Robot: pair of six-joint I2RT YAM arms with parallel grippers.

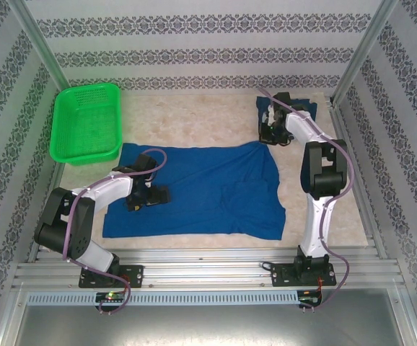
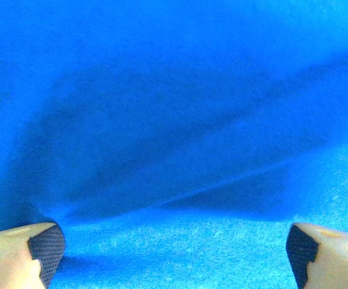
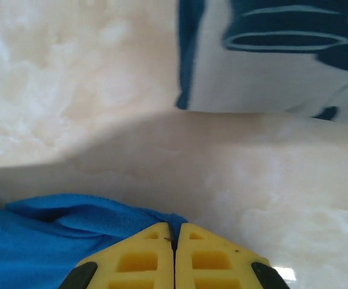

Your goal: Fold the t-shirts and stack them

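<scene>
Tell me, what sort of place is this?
Probably a lab test booth, not a home: two robot arms bolted to a metal rail, patterned panel walls boxing in the table, a blue t-shirt spread flat.

bare table (image 1: 194, 119) mid-back, basket (image 1: 86, 124) — far-left corner

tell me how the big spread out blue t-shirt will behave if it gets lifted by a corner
Probably floppy: the spread t-shirt lies flat with soft creases, so it should drape rather than hold shape. Likely light: its corner bunches up in the shut right gripper. Pushed, it would probably wrinkle, not slide whole, like the folds under the open left gripper.
</scene>
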